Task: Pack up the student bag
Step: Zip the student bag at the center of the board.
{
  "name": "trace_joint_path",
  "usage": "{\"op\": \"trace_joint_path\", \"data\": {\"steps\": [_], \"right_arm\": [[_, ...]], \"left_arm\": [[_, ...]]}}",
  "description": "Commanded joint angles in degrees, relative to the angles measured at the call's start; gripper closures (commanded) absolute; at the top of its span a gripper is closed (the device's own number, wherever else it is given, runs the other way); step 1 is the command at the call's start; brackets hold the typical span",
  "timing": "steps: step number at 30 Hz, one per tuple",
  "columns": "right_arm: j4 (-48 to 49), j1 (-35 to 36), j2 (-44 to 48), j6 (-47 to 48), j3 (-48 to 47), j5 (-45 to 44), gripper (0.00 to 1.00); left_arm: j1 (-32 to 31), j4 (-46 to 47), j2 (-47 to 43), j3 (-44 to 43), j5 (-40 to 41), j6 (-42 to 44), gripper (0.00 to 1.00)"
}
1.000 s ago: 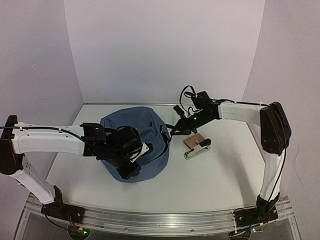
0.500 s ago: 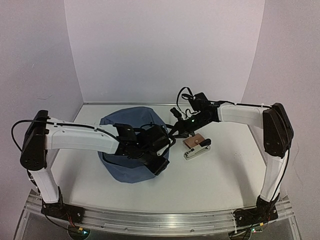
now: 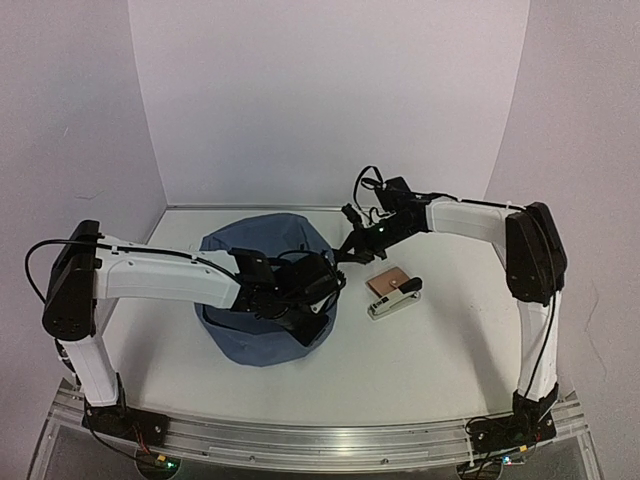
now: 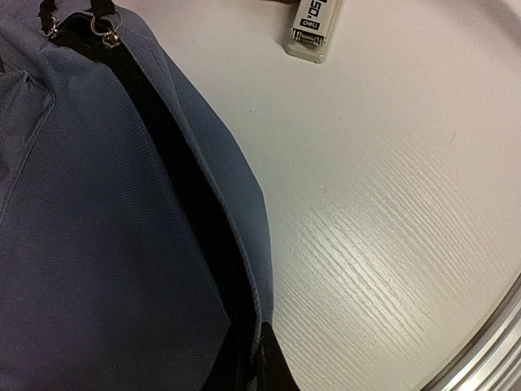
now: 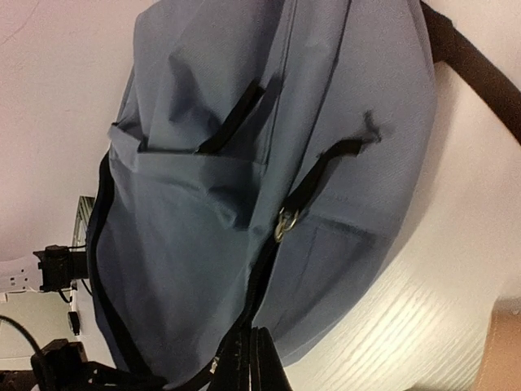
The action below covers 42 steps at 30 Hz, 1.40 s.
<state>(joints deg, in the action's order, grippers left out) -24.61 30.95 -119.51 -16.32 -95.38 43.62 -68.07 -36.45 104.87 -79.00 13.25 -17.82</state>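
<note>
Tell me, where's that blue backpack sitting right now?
In the overhead view the backpack lies on the table left of centre, partly under the left arm, a small brown item just to its right.

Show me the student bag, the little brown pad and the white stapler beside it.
student bag [image 3: 255,345], top external view, bare blue fabric near its front edge.
brown pad [image 3: 388,282], top external view, middle of its top face.
white stapler [image 4: 313,28], left wrist view, its labelled end.
</note>
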Motion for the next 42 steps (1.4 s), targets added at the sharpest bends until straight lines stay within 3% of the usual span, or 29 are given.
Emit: {"op": "trace_joint_path", "data": {"steps": [1, 12, 18, 20, 22, 24, 26, 29, 31, 36, 42], "right_arm": [[2.79, -2.63, -5.45, 1.22, -8.46, -3.77, 1.00], [2.43, -4.82, -11.59, 3.13, -16.20, -7.32, 1.00], [2.35, -4.65, -6.00, 2.49, -8.82, -3.69, 1.00], [2.38, -4.60, -3.26, 2.69, -3.79, -3.07, 1.00], [2.40, -4.51, -0.60, 2.70, 0.54, -2.03, 1.00], [2.38, -3.99, 1.50, 2.64, 3.47, -1.00, 1.00], [2.38, -3.08, 3.04, 2.66, 5.26, 0.22, 1.00], [2.30, -1.72, 4.52, 2.77, 6.03, 1.83, 1.00], [2.04, -1.56, 4.18, 2.99, 4.69, 1.74, 0.93], [0.58, -2.65, -2.02, 4.25, -6.97, -1.10, 0.34], [-1.10, -2.84, -14.25, 4.82, -26.99, -3.52, 0.12]], "left_arm": [[-2.50, -3.21, -3.46, 1.95, -6.34, 0.37, 1.00], [-4.79, -4.41, -7.50, 7.21, -10.09, -1.44, 0.98], [-4.78, -4.61, -9.38, 6.87, -8.14, -2.52, 0.86], [-4.60, -5.13, -10.01, 6.49, -5.15, -4.84, 0.67], [-3.75, -5.76, -11.87, 6.53, -2.53, -8.59, 0.34], [-1.24, -5.86, -14.12, 6.87, -2.28, -13.33, 0.17], [2.34, -6.23, -17.29, 7.20, -2.35, -17.91, 0.04], [8.50, -7.37, -21.51, 7.94, -1.70, -25.02, 0.00], [11.87, -7.61, -24.29, 9.76, -1.05, -29.06, 0.00], [17.15, -11.71, -28.77, 13.99, 1.40, -39.21, 0.00], [19.72, -15.64, -32.66, 19.04, 0.39, -48.85, 0.00]]}}
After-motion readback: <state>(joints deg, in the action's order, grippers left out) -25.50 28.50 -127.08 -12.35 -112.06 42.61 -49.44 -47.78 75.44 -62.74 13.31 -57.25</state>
